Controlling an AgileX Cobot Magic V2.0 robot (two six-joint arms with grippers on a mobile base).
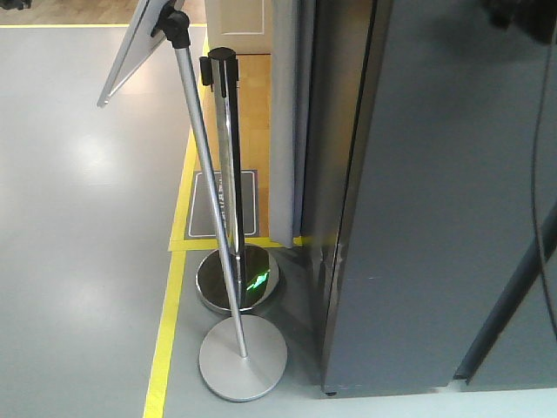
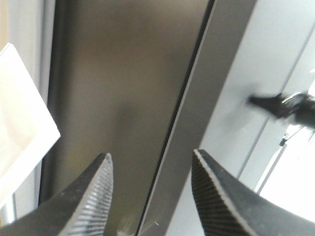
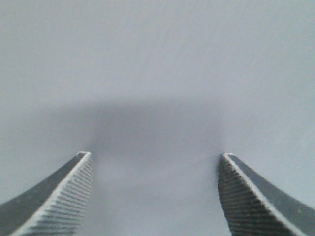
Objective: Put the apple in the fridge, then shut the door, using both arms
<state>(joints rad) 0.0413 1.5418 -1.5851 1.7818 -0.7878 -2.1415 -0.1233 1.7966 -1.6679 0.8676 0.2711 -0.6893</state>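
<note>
Jaws stand wide on both grippers, nothing between them: the left gripper (image 2: 150,189) faces a dark seam along the door (image 2: 123,98), and the right gripper (image 3: 155,191) is close to a plain grey panel filling its whole view. No apple is visible in any view, so I cannot tell where it is. The fridge (image 1: 435,218) takes the right half of the front view, dark grey and seemingly shut. Such a tall panel should be stiff, smooth and fairly heavy; flat pushing likely suits it better than pinching. At lower left stand a chrome post (image 1: 228,165) and a sign stand (image 1: 242,357).
</note>
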